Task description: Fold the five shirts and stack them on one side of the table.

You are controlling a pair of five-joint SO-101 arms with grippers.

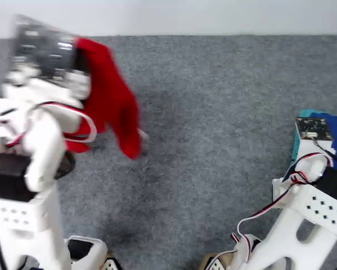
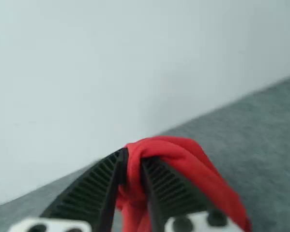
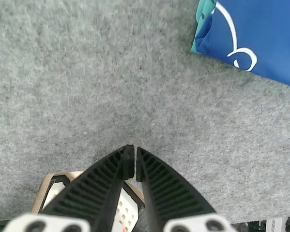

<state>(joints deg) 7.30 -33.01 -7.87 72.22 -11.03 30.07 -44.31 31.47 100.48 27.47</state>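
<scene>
A red shirt (image 1: pixel 112 101) hangs in the air at the table's left side, bunched and draping down toward the grey felt. My left gripper (image 2: pixel 132 166) is shut on a fold of the red shirt (image 2: pixel 183 157), raised high with the pale wall behind it. At the right edge lies a blue shirt (image 1: pixel 334 132) on top of a teal one (image 1: pixel 297 140); the blue shirt (image 3: pixel 261 36) has a white line drawing. My right gripper (image 3: pixel 135 157) is shut with nothing in it, hovering low over the felt near the front right.
Grey felt (image 1: pixel 213 124) covers the table. A pale wall (image 1: pixel 185 17) runs along the far edge. The arm bases (image 1: pixel 39 236) stand at the front corners. A small tan-framed object (image 3: pixel 53 191) sits to the left of my right gripper.
</scene>
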